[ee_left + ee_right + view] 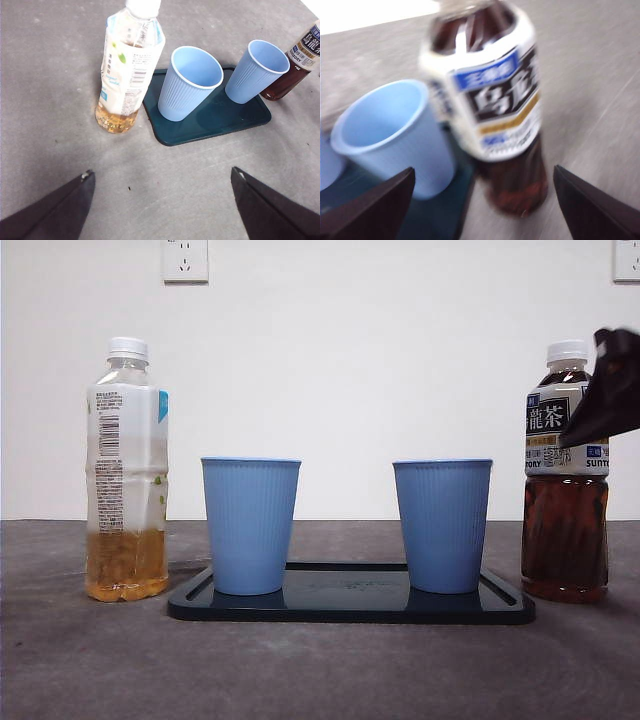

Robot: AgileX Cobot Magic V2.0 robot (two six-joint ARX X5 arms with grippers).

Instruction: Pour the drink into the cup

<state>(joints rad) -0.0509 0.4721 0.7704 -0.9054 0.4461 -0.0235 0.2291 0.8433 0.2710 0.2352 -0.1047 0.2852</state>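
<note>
On the desk, a dark tray holds two upright blue cups, mouths clear for pouring. Just beside the tray stands the capped oolong bottle; the right hand, wide open and empty, is lined up to grasp it. The left hand waits open, holding nothing, near the pale tea bottle.

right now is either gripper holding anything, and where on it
Nothing is held. The right gripper is open near the dark tea bottle; the left gripper is open, away from everything.
</note>
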